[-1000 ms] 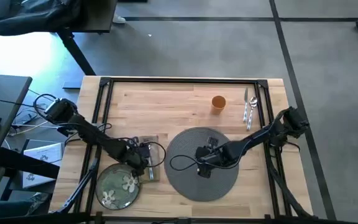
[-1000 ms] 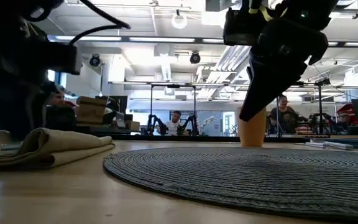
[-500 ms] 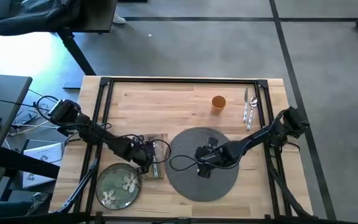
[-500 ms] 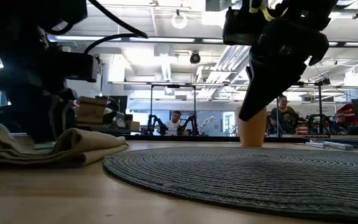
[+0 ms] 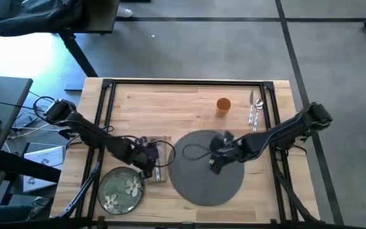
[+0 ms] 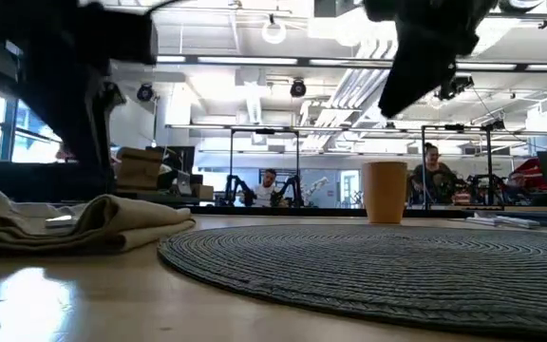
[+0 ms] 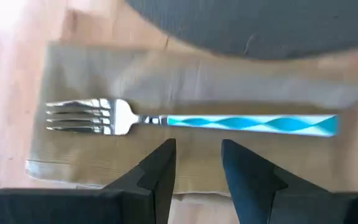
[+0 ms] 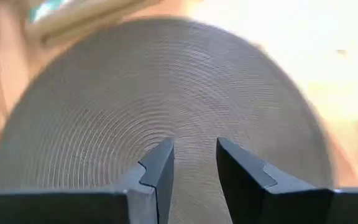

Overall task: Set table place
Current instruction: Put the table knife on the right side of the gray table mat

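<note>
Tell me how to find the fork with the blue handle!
Start at the big round grey placemat in the middle of the wooden table. Right beside it, toward the green plate, lies a tan napkin. The fork rests on it, alone; the other cutlery lies past the orange cup.

This is a robotics lab in an open industrial hall. Beyond the table (image 6: pixel 84 304), ceiling strip lights (image 6: pixel 254 60), other robot arm rigs (image 6: pixel 264 161) and seated people (image 6: pixel 432 176) show.

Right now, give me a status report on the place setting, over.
Left gripper open above fork on napkin. Right gripper open, empty, over placemat. Plate off the mat; cup at far edge. Nothing blocking.
</note>
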